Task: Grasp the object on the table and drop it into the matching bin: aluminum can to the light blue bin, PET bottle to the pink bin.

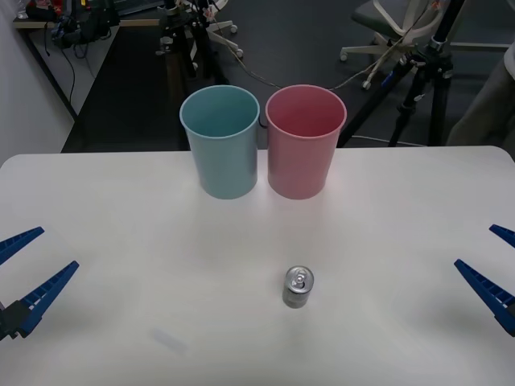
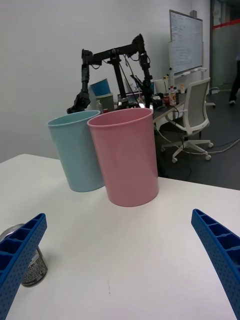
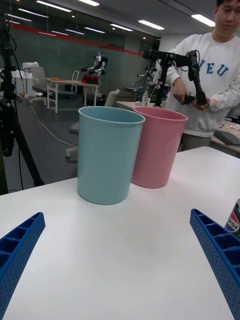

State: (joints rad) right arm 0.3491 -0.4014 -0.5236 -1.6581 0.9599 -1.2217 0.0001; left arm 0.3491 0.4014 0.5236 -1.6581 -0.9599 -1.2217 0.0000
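Observation:
A small silver aluminum can (image 1: pixel 298 287) stands upright on the white table (image 1: pixel 121 241), right of centre and near the middle from front to back; it also peeks in as the can (image 2: pixel 31 267) and the can (image 3: pixel 233 217). At the table's back edge the light blue bin (image 1: pixel 220 141) stands on the left and the pink bin (image 1: pixel 305 141) touches it on the right. My left gripper (image 1: pixel 26 268) hovers open at the far left edge. Open too, my right gripper (image 1: pixel 492 265) sits at the far right edge. Both are well apart from the can.
Beyond the table's back edge lie a dark floor, a tripod (image 1: pixel 418 80) at the right, an office chair (image 1: pixel 394 24) and cables. The wide tabletop between the can and the bins is bare.

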